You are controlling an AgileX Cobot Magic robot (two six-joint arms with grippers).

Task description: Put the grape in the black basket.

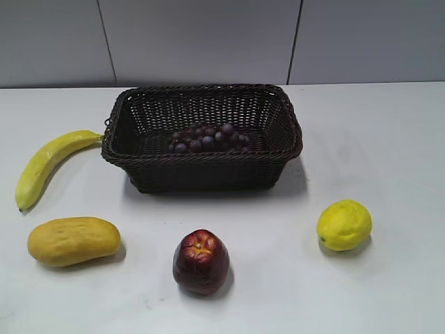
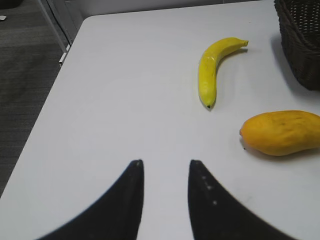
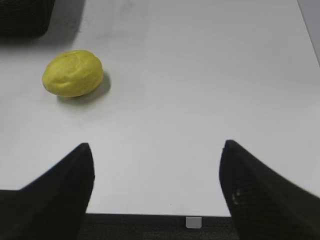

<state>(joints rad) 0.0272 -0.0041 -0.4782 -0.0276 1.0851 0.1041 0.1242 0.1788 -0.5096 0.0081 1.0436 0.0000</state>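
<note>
The grape point(image 1: 207, 138), a long bunch of small dark red-purple grapes, lies inside the black basket point(image 1: 201, 168) at the back middle of the white table. Neither arm shows in the exterior view. My left gripper point(image 2: 165, 162) is open and empty over the table's left part, well short of the basket's corner point(image 2: 300, 45). My right gripper point(image 3: 156, 146) is wide open and empty over the table's near right edge; a basket corner point(image 3: 25, 17) shows at the top left there.
A banana point(image 1: 45, 163) point(image 2: 212, 67) and a mango point(image 1: 73, 240) point(image 2: 282, 132) lie left of the basket. A dark red apple point(image 1: 201, 261) sits in front. A lemon point(image 1: 344, 225) point(image 3: 73, 73) lies at the front right. The table edge point(image 3: 150, 215) is near.
</note>
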